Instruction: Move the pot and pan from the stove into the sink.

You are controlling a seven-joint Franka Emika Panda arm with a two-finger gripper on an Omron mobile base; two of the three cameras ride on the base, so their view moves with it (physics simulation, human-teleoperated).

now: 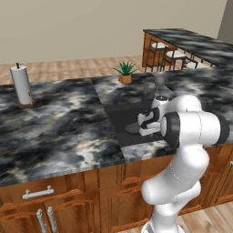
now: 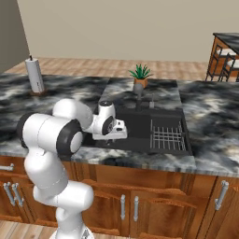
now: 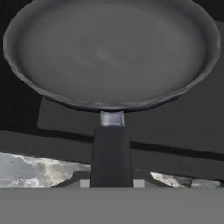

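The fingers grip the long black handle of the round, shallow, dark grey frying pan over the dark rectangular sink in the marbled counter.

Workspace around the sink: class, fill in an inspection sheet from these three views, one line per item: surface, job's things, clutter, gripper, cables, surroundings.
Surface: black-and-white marbled counter over wooden cabinets.
Job's things: pan held by its black handle over the dark sink; wire rack in the sink's right part.
Clutter: paper towel roll, small potted plant.
Gripper: gripper shut on the pan's handle, low over the basin.
Cables: nothing seen.
Surroundings: faucet behind the sink, wood floor, second counter with stools.
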